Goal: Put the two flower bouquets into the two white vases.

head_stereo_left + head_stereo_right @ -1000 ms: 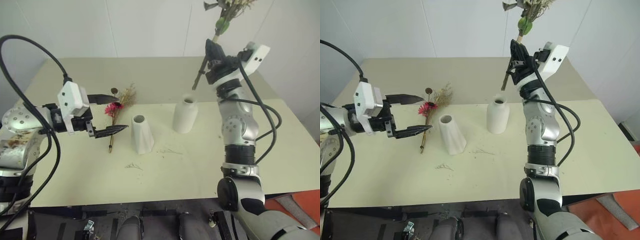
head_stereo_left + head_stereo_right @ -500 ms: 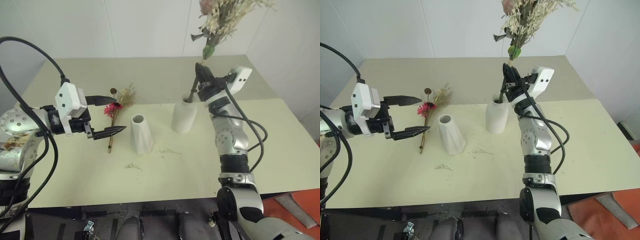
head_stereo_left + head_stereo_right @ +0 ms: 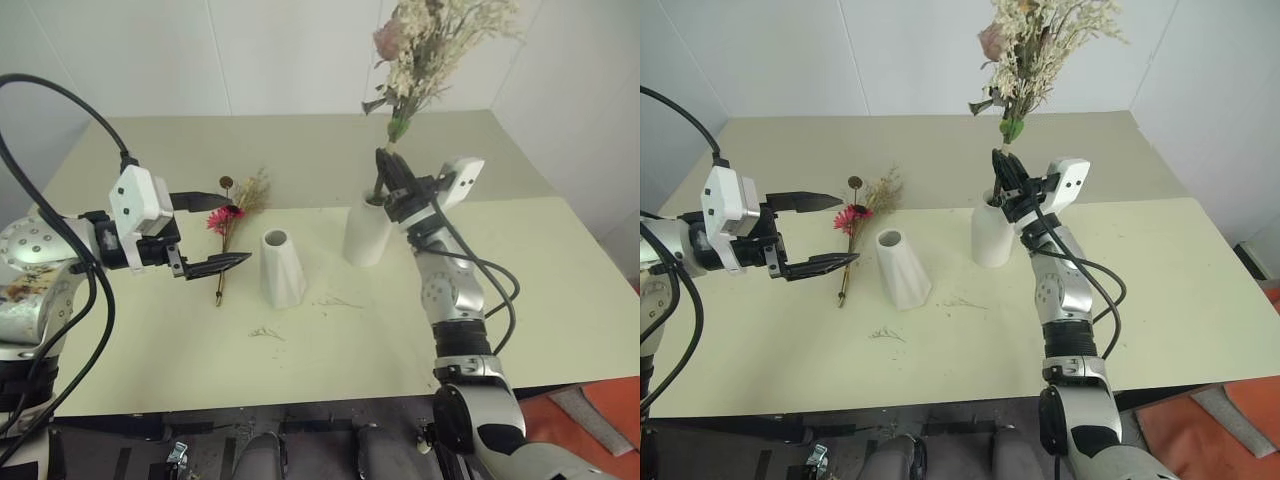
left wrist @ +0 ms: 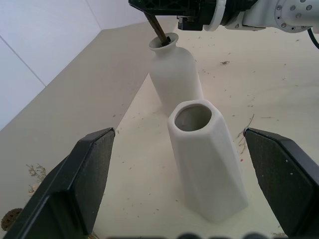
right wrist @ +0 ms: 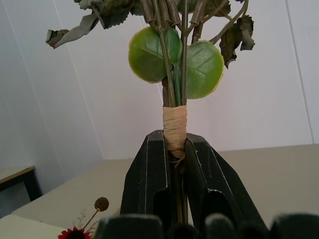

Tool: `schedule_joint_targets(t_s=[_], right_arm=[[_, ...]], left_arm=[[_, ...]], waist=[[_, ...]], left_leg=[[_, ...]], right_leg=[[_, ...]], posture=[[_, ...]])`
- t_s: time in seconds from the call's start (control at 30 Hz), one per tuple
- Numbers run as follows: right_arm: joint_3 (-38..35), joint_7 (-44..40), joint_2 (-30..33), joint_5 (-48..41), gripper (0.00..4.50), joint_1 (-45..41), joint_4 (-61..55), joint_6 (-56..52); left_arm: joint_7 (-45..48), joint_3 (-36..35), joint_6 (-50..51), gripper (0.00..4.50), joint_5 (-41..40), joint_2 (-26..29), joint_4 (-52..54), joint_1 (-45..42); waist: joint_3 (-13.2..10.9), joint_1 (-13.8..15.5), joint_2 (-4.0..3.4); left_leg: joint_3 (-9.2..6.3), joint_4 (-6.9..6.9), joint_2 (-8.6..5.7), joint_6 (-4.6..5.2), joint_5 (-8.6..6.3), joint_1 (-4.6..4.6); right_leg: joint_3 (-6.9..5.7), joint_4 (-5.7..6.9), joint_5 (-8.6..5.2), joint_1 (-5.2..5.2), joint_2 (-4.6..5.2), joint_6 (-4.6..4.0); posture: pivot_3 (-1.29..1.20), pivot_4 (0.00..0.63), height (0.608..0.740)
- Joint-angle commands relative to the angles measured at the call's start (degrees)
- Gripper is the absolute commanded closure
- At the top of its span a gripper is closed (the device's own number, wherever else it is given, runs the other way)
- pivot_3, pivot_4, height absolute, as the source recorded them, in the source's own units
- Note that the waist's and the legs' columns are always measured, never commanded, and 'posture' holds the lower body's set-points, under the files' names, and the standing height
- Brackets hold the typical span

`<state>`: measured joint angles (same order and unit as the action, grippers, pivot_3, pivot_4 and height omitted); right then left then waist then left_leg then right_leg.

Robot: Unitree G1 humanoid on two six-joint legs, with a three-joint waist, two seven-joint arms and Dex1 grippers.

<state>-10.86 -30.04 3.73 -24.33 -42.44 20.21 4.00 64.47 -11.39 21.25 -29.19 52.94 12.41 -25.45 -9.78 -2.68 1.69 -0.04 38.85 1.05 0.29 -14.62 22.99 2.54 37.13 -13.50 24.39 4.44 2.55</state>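
Observation:
My right gripper [image 3: 388,175] is shut on the taped stem [image 5: 174,130] of the fuller bouquet [image 3: 432,48], which stands upright with its pink rose and cream sprigs high above. The stem's lower end sits in the mouth of the taller white vase [image 3: 367,236], as the left wrist view also shows at the vase's neck [image 4: 164,44]. The shorter faceted vase [image 3: 282,268] stands empty to its left. The slim bouquet [image 3: 228,222] with a magenta flower lies on the table beyond that. My left gripper [image 3: 242,228] hovers open beside it, pointing toward the vases.
Dried crumbs [image 3: 268,332] lie scattered on the pale table [image 3: 150,350] in front of the vases. A second table surface [image 3: 300,150] joins behind, against a white wall. An orange object [image 3: 590,410] lies on the floor at the right.
My right gripper has come down and slightly left with the fuller bouquet, bringing the stem end from above the taller vase into its mouth. The left gripper has stayed in place, open.

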Motion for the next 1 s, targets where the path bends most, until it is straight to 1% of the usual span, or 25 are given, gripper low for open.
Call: schedule_joint_targets(t_s=[0.03,0.1,0.17,0.23,0.33,0.5,0.53,0.9,0.93,1.0], right_arm=[[0.6,-0.6,0.3,0.9,4.27,-0.2,-1.6,3.1],[0.6,-0.5,0.3,1.1,4.27,-0.3,-1.0,3.6],[0.6,-0.6,0.3,1.0,3.54,-0.4,-0.8,3.8],[0.7,-1.1,0.4,0.6,2.94,-0.2,-1.3,3.7],[0.8,-1.6,0.6,0.1,1.9,0.4,-2.6,3.0],[1.6,-2.5,1.0,-0.4,0.19,3.7,-6.0,1.8],[1.6,-2.6,1.1,-0.7,0.05,4.8,-7.3,1.3],[2.2,-1.6,3.1,-1.6,0.05,13.9,-18.2,-2.9],[2.3,-2.2,4.7,-1.8,0.05,15.3,-20.4,-4.3],[2.6,-3.2,9.6,-1.6,0.05,18.9,-25.9,-9.0]], left_arm=[[-0.4,-1.2,-1.4,0.0,0.1,0.3,0.2,-1.0],[-0.4,-1.0,-1.6,0.0,0.2,0.2,0.0,-1.0],[-0.3,-1.0,-1.7,0.0,0.2,0.2,-0.1,-1.0],[-0.3,-1.2,-1.8,0.0,0.1,0.3,-0.1,-0.8],[-0.4,-1.3,-2.1,0.0,0.2,0.4,-0.2,-0.6],[-0.8,-1.4,-2.4,0.0,0.1,0.4,-0.2,-0.9],[-0.8,-1.3,-2.4,0.0,0.2,0.4,-0.3,-0.9],[-0.5,-0.8,-2.6,0.0,0.1,0.2,-1.1,-1.7],[-1.1,-3.1,-1.4,0.0,-2.6,-0.7,-0.5,-1.0],[-4.3,-9.9,1.0,0.0,-8.6,-3.3,0.9,1.0]], waist=[[0.0,0.0,0.0],[0.0,0.0,0.0],[0.0,0.0,0.0],[0.0,0.0,0.0],[0.0,0.0,0.0],[0.0,0.1,0.0],[0.0,0.1,0.0],[0.0,0.1,0.0],[0.0,0.1,-0.01],[0.0,0.2,-0.01]], left_leg=[[0.0,0.0,0.0,0.0,0.0,0.0],[0.0,0.0,0.0,0.0,0.0,0.0],[0.0,0.0,0.0,0.0,0.0,0.0],[0.0,0.0,0.0,0.0,0.0,0.0],[0.0,0.0,0.0,0.0,0.0,0.0],[-0.01,0.0,0.0,0.0,0.0,0.01],[-0.01,0.0,0.0,0.0,0.0,0.01],[0.0,0.0,0.0,0.0,0.0,-0.05],[0.0,0.0,0.0,0.0,0.0,-0.06],[-0.01,0.0,0.0,0.0,0.0,-0.02]], right_leg=[[0.0,0.0,0.0,0.0,0.0,0.0],[0.0,0.0,0.0,0.0,0.0,0.0],[0.0,0.0,0.0,0.0,0.0,0.0],[0.0,0.0,0.0,0.0,0.0,0.0],[0.0,0.0,0.0,0.0,0.0,0.0],[0.0,0.0,0.0,0.0,0.0,0.0],[0.0,0.0,0.0,0.0,0.01,0.0],[0.01,-0.01,0.0,-0.04,0.0,0.0],[0.01,-0.01,0.0,-0.04,-0.01,0.0],[0.0,-0.01,0.0,-0.03,0.0,0.0]], posture=[[0.0,0.15,0.74],[0.0,0.15,0.74],[0.0,0.15,0.74],[0.0,0.15,0.74],[0.0,0.15,0.74],[0.0,0.15,0.74],[0.0,0.15,0.74],[0.0,0.15,0.74],[0.0,0.15,0.74],[0.0,0.15,0.74]])
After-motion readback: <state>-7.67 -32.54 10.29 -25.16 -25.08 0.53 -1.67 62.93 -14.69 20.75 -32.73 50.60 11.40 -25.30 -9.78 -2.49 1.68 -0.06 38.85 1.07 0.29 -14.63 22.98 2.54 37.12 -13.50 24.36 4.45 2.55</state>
